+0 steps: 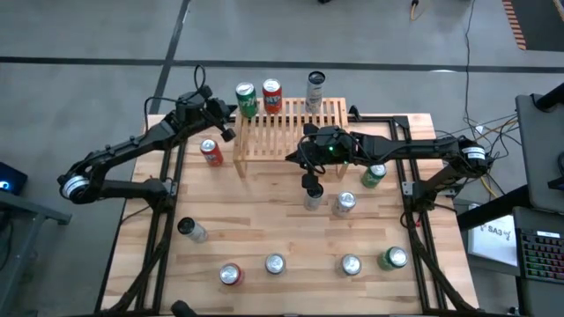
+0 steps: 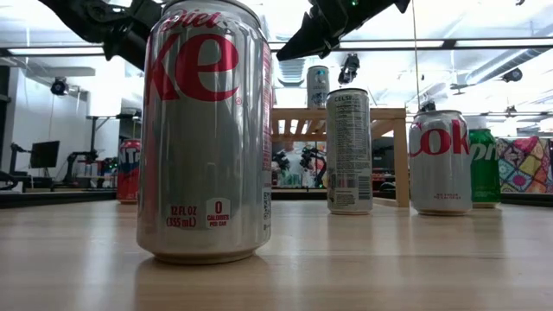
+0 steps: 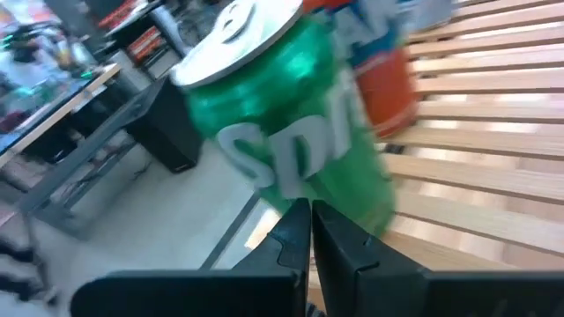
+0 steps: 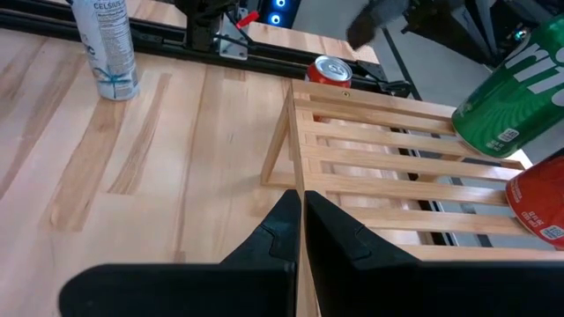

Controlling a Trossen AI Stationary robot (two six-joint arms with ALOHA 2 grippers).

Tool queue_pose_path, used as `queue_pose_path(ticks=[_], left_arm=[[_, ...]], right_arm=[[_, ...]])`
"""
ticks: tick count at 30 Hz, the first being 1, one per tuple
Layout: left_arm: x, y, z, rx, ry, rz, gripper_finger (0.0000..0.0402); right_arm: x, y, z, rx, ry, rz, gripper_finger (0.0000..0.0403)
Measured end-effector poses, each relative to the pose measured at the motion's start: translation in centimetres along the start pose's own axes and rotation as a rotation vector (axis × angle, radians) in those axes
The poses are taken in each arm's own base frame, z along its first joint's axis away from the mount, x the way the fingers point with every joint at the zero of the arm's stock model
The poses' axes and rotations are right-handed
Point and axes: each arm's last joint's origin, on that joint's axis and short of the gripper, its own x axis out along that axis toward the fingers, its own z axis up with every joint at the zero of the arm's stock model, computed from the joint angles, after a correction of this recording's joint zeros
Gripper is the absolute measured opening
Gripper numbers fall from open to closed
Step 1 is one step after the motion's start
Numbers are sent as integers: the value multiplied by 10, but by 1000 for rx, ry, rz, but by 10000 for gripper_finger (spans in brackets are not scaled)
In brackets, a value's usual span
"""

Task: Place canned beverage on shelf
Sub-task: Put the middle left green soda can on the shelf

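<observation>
The light-wood slatted shelf (image 1: 291,132) stands at the table's far middle. A green Sprite can (image 1: 246,99), a red can (image 1: 271,95) and a tall silver can (image 1: 315,91) stand upright along its far edge. My left gripper (image 3: 310,222) is shut at the shelf's far-left corner, its tips right in front of the Sprite can (image 3: 308,132). My right gripper (image 4: 298,207) is shut and holds nothing. It hovers over the shelf's near edge (image 4: 352,189), close to the middle of the table (image 1: 304,151). My left gripper's shut fingertips (image 3: 295,224) stand at the lower side wall of the Sprite can (image 3: 352,207), coming level from the table's left. Whether they touch the wall, I cannot tell. The can's base is on the shelf's slats.
A red can (image 1: 211,152) is left of the shelf and a green can (image 1: 374,174) is right of it. Silver cans (image 1: 344,202) stand mid-table, a dark-topped one (image 1: 191,230) stands at the left, and several more (image 1: 274,263) line the near edge.
</observation>
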Motion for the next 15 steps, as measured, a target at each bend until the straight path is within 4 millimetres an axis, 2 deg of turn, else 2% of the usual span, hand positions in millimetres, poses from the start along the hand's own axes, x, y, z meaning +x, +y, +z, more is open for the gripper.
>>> queue_pose_path(ticks=[5,15], left_arm=[[1,-6,2,33,-90,-175,0],[17,-6,-3,21,-63,-132,0]], right_arm=[[0,0,0,1,-3,-1,9],[0,0,1,8,-6,-2,9]])
